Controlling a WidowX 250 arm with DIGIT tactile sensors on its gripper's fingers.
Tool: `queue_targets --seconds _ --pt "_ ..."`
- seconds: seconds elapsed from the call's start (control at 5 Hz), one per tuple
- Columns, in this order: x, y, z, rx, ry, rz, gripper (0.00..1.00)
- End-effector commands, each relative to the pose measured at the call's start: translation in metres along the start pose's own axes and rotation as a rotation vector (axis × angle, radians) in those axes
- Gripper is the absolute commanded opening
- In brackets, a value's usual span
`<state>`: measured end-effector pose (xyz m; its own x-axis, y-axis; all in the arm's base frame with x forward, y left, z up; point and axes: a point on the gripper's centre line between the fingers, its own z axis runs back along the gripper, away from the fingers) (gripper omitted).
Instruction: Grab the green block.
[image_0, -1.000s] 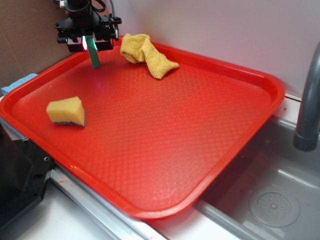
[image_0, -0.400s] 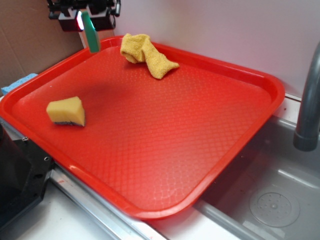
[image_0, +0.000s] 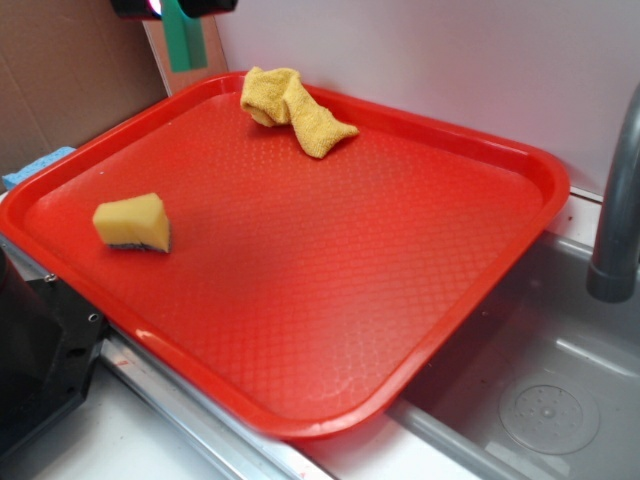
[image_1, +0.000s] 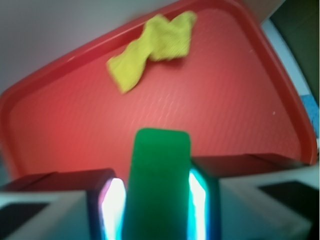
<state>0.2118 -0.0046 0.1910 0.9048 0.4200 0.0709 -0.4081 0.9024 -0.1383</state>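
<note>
The green block (image_0: 183, 42) hangs upright from my gripper (image_0: 175, 8) at the top left edge of the exterior view, well above the far left corner of the red tray (image_0: 520, 160). Only the gripper's lowest part shows there. In the wrist view the green block (image_1: 159, 185) stands between my two glowing pads (image_1: 114, 207), and the jaws are shut on its sides. My gripper (image_1: 156, 207) is high over the tray (image_1: 45, 90).
A yellow sponge wedge (image_0: 133, 222) lies on the tray's left side. A crumpled yellow cloth (image_0: 292, 108) lies at the tray's far edge and shows in the wrist view (image_1: 152, 47). A grey faucet (image_0: 615, 200) and sink basin (image_0: 545, 400) are at the right.
My gripper has risen with the green block, from just above the tray's far left corner to the top edge of the exterior view. The sponge and cloth have not moved.
</note>
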Motion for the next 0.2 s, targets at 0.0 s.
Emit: queue_targets --seconds 0.0 --pt "-0.0005 0.0145 0.0423 -0.081 -0.052 0.001 0.00"
